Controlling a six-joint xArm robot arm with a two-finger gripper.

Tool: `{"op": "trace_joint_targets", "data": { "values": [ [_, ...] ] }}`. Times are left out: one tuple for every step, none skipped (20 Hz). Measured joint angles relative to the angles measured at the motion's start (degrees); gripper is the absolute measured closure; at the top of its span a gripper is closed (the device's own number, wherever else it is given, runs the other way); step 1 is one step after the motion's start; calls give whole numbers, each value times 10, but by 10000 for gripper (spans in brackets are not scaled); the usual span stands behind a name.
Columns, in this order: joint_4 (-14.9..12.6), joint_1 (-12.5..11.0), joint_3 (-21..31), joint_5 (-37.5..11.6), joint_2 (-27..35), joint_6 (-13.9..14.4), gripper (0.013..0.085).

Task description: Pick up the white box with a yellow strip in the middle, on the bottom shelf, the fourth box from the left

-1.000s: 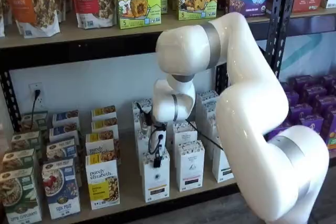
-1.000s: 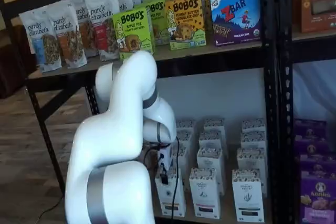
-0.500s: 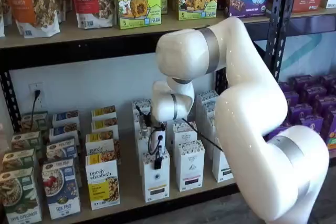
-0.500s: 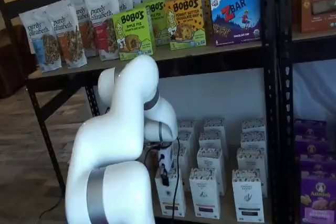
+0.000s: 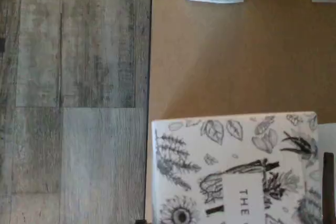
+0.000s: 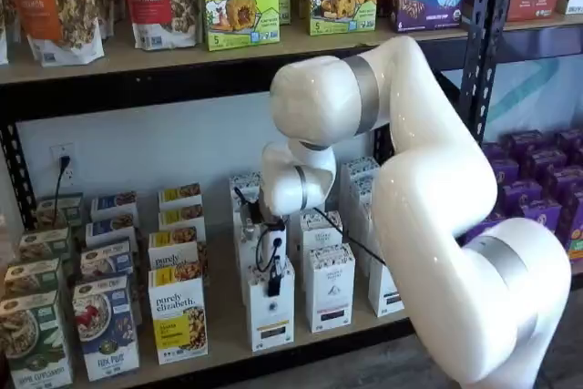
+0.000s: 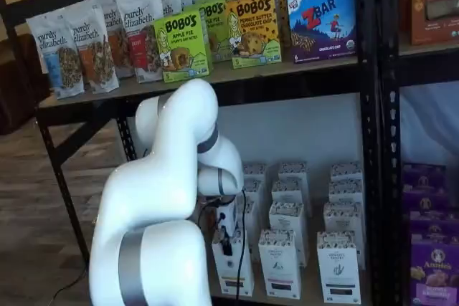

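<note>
Tool parked right over the front white box, nothing grabbed yet

Tool [image 6: 274, 271] is hanging just above the front box of the white row, and honestly its black fingers are hard to read in both shelf views, just a dark bit with a cable looping beside it. Going by how it sits, with the box top right below and nothing lifted, I'd say the fingers are spread wide, not clamped on anything.

Progress-wise: the reach looks pretty much done, the grab and the lift are both left. The white box [image 6: 271, 307] stands upright at the near edge of the bottom shelf [image 6: 223, 321], with the purely elizabeth box [image 6: 178, 314] to its left and another white carton [image 6: 330, 287] to its right.

Wrist view shows the speckled botanical top of the white box [image 5: 236, 169] close up at the lower right of the frame, shelf board beside it and grey floor [image 5: 73, 98] past the edge. So the tool is directly overhead, very close, maybe touching, can't tell.
</note>
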Motion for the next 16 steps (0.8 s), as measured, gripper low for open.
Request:
{"op": "trace_joint_targets", "data": {
  "values": [
    [-1,1,-2,-1,2,2,130],
    [-4,1,-4,-2,5,4,130],
    [-6,1,-6,-3,7,7,130],
    [-9,1,-8,-4,9,9,130],
    [-11,1,-9,-5,11,11,130],
    [-12,1,-11,-6,13,12,130],
    [-13,1,-12,-6,14,12,130],
    [-14,1,-14,-7,16,13,130],
    [-16,1,-16,-7,18,14,130],
    [-17,1,-18,-7,20,15,130],
    [-17,0,-19,-6,22,15,130],
    [-16,0,-21,-5,23,14,130],
    [-14,0,-22,-5,24,12,130],
    [-13,0,-23,-3,24,11,130],
    [-13,0,-23,-3,24,11,130],
    [-12,0,-24,-1,25,11,170]
  ]
}}
